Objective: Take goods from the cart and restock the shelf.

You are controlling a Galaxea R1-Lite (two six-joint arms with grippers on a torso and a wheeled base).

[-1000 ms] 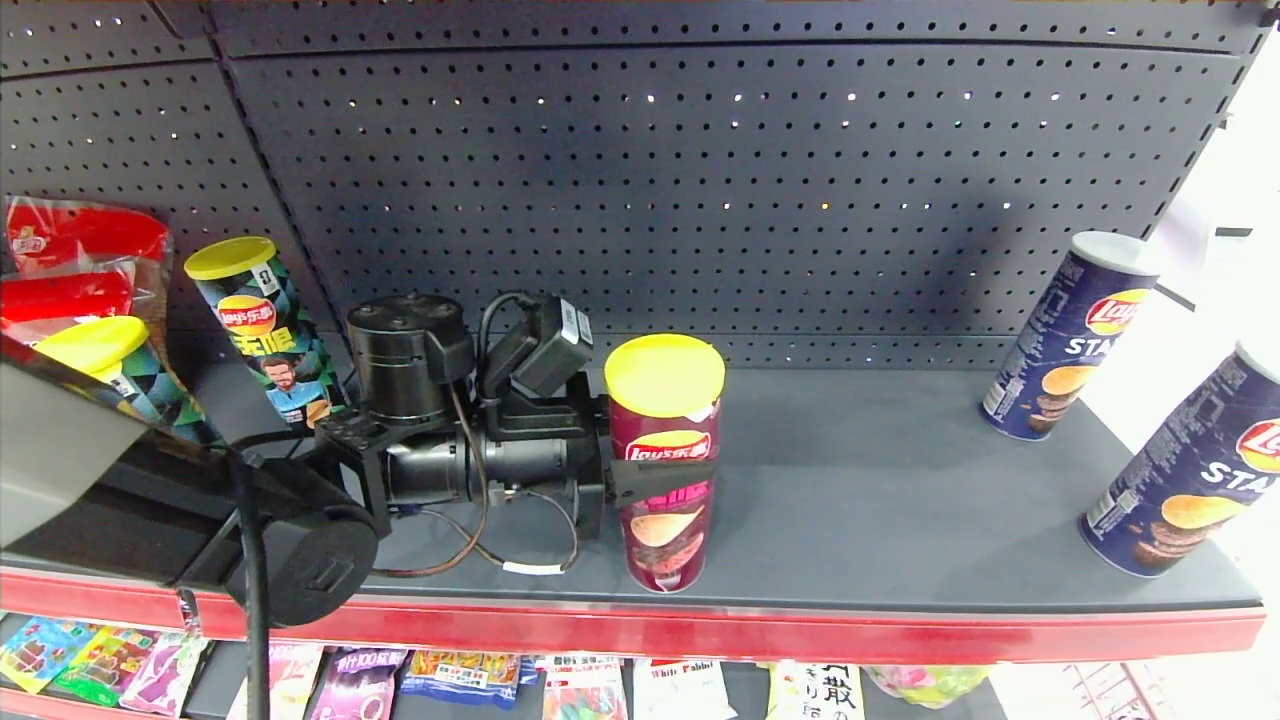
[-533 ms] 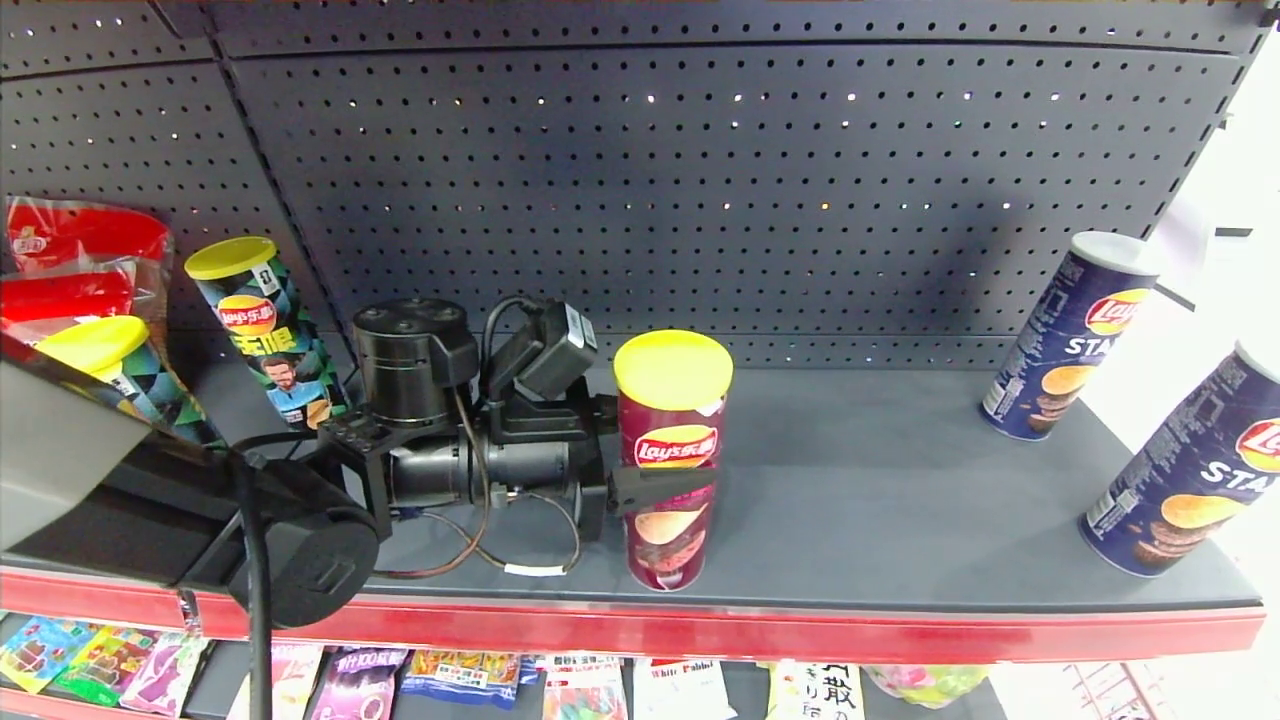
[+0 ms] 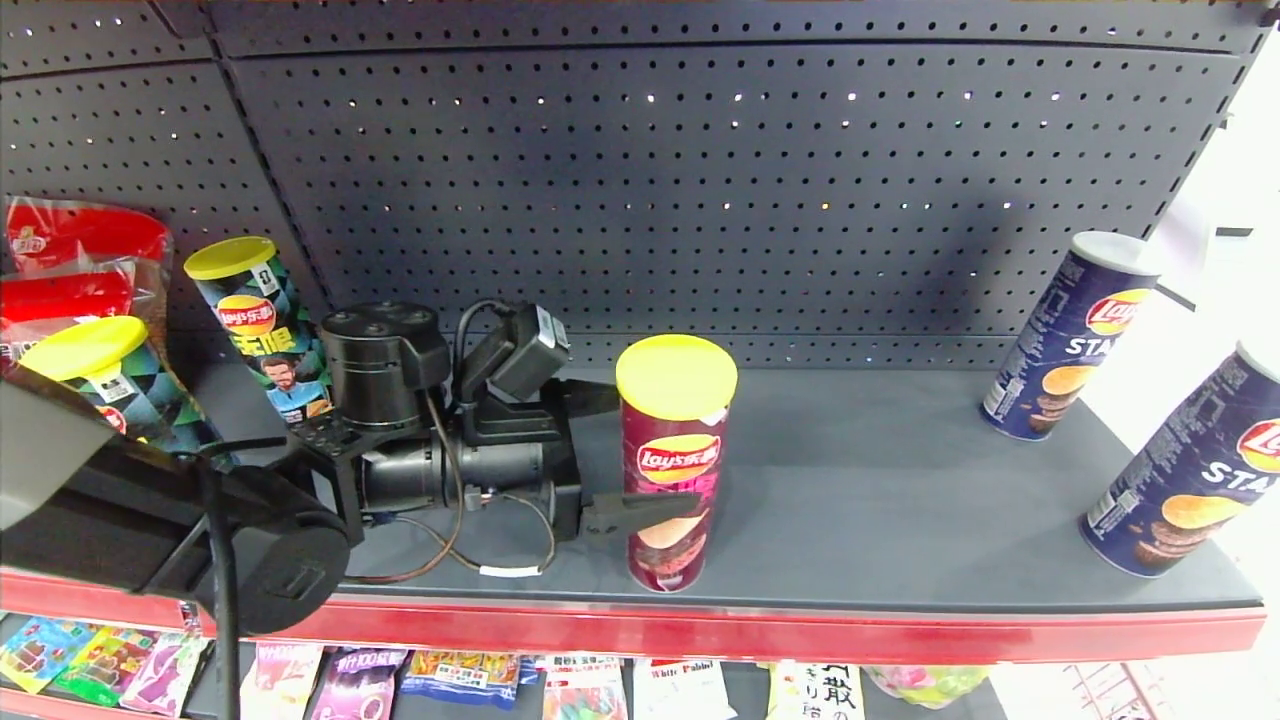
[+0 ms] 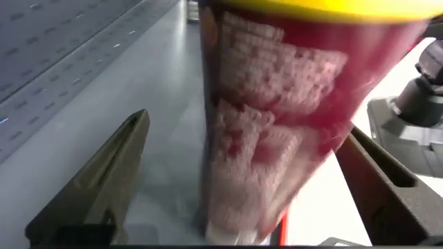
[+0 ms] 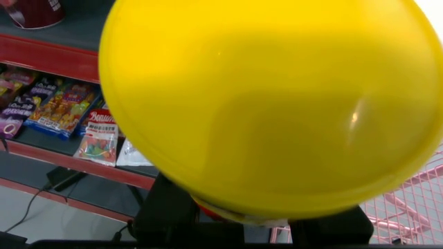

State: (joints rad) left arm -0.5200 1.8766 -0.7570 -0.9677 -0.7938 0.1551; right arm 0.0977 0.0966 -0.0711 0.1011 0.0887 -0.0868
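Pulling back leftward, the left gripper (image 3: 659,445) is letting go of the red chip can (image 3: 672,470), standing mid-frame on the shelf (image 3: 900,520). Left wrist: spread fingers (image 4: 104,180) are flanking it, apart. Right wrist: the right gripper (image 5: 249,221) is grasping a second can (image 5: 270,104).

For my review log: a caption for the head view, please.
Left gripper, fingers open, flanks a yellow-lidded maroon chip can standing upright on the grey shelf.
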